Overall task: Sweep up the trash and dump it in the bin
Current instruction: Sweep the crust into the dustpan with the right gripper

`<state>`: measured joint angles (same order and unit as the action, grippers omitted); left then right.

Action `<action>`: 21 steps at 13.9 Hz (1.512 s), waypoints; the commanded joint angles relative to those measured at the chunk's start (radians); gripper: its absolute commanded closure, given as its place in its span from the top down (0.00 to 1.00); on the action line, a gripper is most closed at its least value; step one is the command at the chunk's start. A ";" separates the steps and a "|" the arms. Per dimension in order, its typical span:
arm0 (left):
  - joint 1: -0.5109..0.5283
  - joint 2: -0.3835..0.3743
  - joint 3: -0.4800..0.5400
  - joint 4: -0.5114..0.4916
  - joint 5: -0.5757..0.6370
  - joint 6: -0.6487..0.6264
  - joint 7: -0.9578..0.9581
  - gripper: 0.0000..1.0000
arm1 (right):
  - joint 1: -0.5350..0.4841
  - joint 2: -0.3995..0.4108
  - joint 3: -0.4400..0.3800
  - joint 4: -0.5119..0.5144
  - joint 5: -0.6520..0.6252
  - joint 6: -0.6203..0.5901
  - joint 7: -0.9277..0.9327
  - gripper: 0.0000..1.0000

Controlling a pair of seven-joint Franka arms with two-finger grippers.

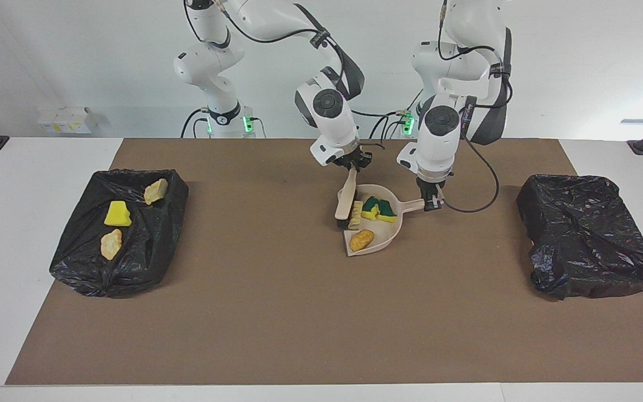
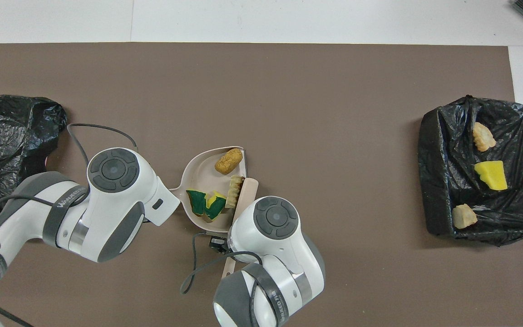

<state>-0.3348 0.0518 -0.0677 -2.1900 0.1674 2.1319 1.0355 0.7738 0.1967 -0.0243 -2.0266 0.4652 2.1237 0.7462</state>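
A: Where is the trash?

B: Split in two lots. In the flat beige plastic dustpan (image 1: 374,237), at the centre of the facing frame, lie two green-and-yellow sponge pieces (image 1: 379,207), an orange-brown nugget (image 1: 361,240) and a pale tan bread-like chunk (image 1: 356,214) pressed against the bristles of the beige brush (image 1: 346,202).

A: And the other lot?

B: In the crumpled black bag-lined bin (image 1: 76,262) at centre left of that frame: a yellow sponge piece (image 1: 116,214) between two tan chunks (image 1: 156,191). A second black bag (image 1: 586,240) sits at centre right.

A: The grippers?

B: The left gripper (image 1: 431,202), just right of centre, is clenched on the dustpan's handle. The right gripper (image 1: 353,164), just above centre, is clenched on the brush's handle, the brush slanting down to the pan's open edge.

A: All on the table?

B: Yes, on the brown mat (image 1: 277,324) over the white table (image 1: 14,223).
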 commanded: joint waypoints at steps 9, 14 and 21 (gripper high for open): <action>0.002 -0.016 0.005 -0.039 0.020 0.031 -0.003 0.00 | -0.111 -0.192 0.009 -0.072 -0.181 -0.328 -0.108 0.00; 0.002 -0.016 0.005 -0.039 0.018 0.031 -0.003 0.00 | -0.148 -0.212 0.012 -0.193 -0.263 -0.242 -0.352 0.00; 0.002 -0.018 0.005 -0.039 0.018 0.033 -0.003 0.00 | -0.084 -0.036 0.017 -0.023 -0.252 -0.143 -0.352 0.00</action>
<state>-0.3343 0.0517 -0.0670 -2.1926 0.1675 2.1356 1.0355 0.6750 0.1315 -0.0135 -2.1278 0.2162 1.9902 0.3649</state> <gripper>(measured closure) 0.678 0.749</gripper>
